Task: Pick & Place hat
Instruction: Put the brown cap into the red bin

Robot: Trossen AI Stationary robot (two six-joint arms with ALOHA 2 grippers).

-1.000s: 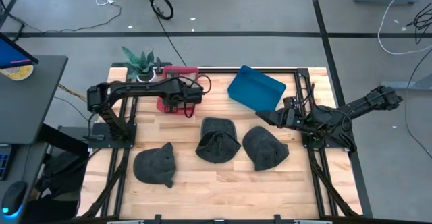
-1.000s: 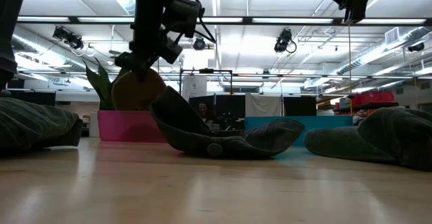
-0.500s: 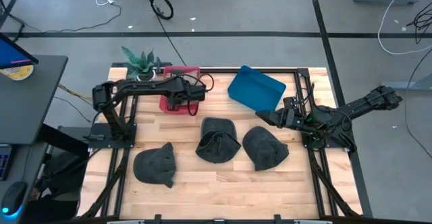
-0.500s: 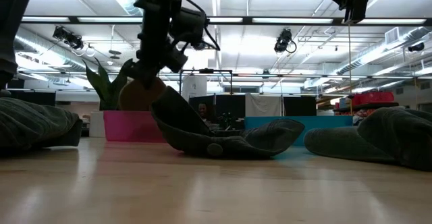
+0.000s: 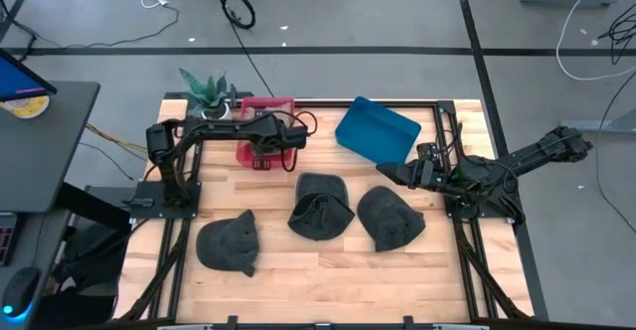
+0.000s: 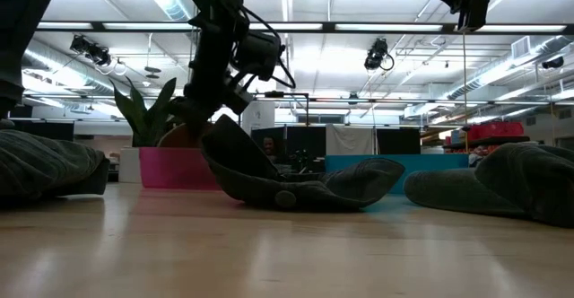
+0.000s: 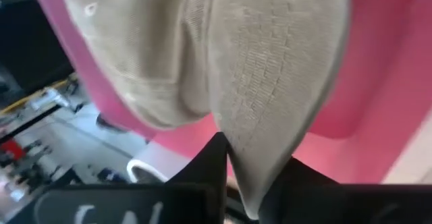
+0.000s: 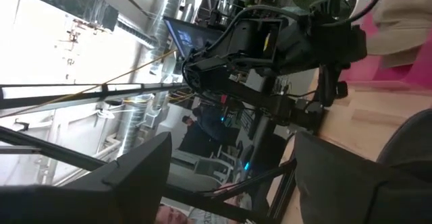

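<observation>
My left gripper (image 5: pixel 260 155) hangs over the pink bin (image 5: pixel 264 121) at the table's far side, starting to open around a tan hat (image 7: pixel 202 55). In the low view the tan hat (image 6: pixel 184 135) shows just above the pink bin's wall (image 6: pixel 170 168). Three dark grey hats lie flat on the table: one near left (image 5: pixel 229 243), one in the middle (image 5: pixel 320 207), one to the right (image 5: pixel 390 218). My right gripper (image 5: pixel 384 172) waits open beside the blue bin (image 5: pixel 376 131), holding nothing; its fingers stand wide apart in the right wrist view (image 8: pixel 233 156). My left gripper has a narrow fold of the tan hat's fabric (image 7: pixel 251 158) between its two fingers. It comes slanting down from above. The hat hangs slack below the fingers, over the pink bin; whether its lower end touches the bin, I cannot tell.
A potted plant (image 5: pixel 204 89) stands at the far left corner beside the pink bin. The blue bin lies tilted at the far middle. Bare wood shows along the near edge (image 5: pixel 328 270). Cables and a desk lie beyond the table.
My left gripper has sunk toward the pink bin and drifted slightly toward the table's right, starting to open around the tan hat. The hat has come down with it and now sits lower against the bin's wall in the low view.
</observation>
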